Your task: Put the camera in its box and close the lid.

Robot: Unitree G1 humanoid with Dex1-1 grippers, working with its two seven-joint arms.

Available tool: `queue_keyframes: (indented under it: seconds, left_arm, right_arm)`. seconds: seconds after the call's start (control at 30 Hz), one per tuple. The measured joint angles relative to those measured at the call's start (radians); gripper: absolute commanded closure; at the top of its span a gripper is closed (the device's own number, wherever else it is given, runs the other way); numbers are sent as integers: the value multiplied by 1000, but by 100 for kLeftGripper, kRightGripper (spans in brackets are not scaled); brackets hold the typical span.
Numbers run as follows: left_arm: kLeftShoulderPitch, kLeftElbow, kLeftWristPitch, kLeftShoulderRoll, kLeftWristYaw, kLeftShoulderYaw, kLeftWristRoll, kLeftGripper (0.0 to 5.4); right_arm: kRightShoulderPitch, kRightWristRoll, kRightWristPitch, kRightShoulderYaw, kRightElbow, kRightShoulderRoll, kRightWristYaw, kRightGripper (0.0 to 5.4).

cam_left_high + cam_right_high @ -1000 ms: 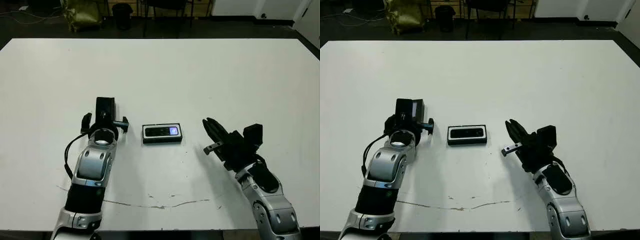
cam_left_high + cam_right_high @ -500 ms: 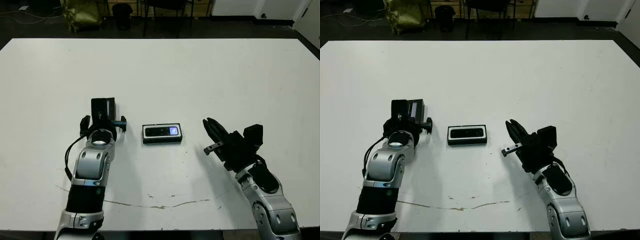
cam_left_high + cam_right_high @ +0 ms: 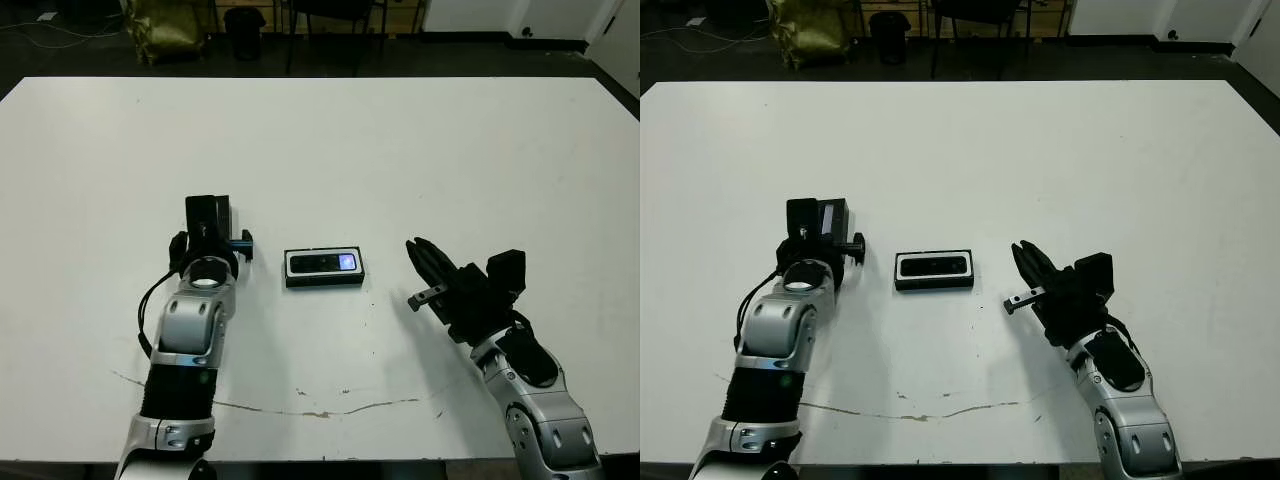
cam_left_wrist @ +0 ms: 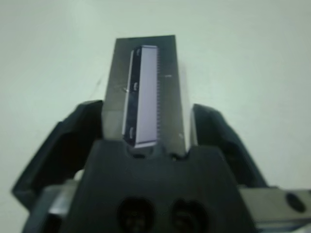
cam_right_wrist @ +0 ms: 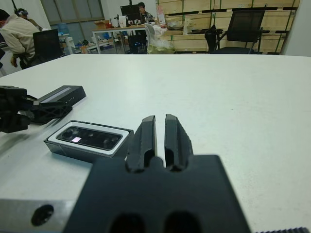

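Between my two grippers, in the head views, the box [image 3: 324, 268] sits on the white desk [image 3: 400, 150] with the camera [image 3: 323, 263] already lying in its white lining, bluish patch toward the right gripper's side. My left gripper [image 3: 212, 228] has the lid [image 3: 209, 214] between its open fingers, just beside the box and not touching it. My right gripper [image 3: 424, 272] hovers on the box's other side, apart from it.

Along the left wrist view, the lid [image 4: 145, 102] runs straight out from the gripper body, its near end between the fingers but not yet pinched, pale stripe facing the lens. I judge it light, stiff and smooth, so the edge grip could slip; holding it by the long sides should let it drop squarely onto the tray. Tiny marks on the stripe are too blurred to read.

Along the right wrist view, my own fingers [image 5: 147, 138] stand pressed almost together with nothing between them. Ahead of them lies the box [image 5: 87, 141], camera inside, the lid beyond. People sit far behind the desk. No readable brand or label shows.
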State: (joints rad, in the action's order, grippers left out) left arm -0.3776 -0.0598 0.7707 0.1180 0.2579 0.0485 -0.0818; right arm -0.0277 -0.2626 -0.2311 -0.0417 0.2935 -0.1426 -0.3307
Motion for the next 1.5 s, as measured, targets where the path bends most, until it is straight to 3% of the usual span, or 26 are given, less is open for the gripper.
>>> queue_keyframes:
  seconds: [0.13, 0.7, 0.9, 1.07, 1.27, 1.5]
  left_arm:
    - [18, -10, -49, -2, 4, -8, -10, 269]
    - [27, 5, -71, -1, -32, 35, 40, 270]
    - [47, 122, -38, -29, -132, 43, 96, 270]
    - [38, 278, -18, -134, -281, 53, 173, 270]
    - [-48, 403, 47, -341, -477, 29, 236, 270]
    - [-142, 362, -70, -596, -822, -54, 283, 270]
  right_arm:
    - [-3, 3, -2, -1, 5, 0, 7, 540]
    - [-8, 0, -7, 0, 6, 0, 11, 540]
    - [-11, 4, 8, -2, -11, 1, 12, 540]
    - [-12, 4, 19, -2, -18, 2, 14, 540]
    - [-11, 6, 37, -2, -38, 4, 9, 540]
    - [-7, -3, 22, 17, -38, 6, 28, 540]
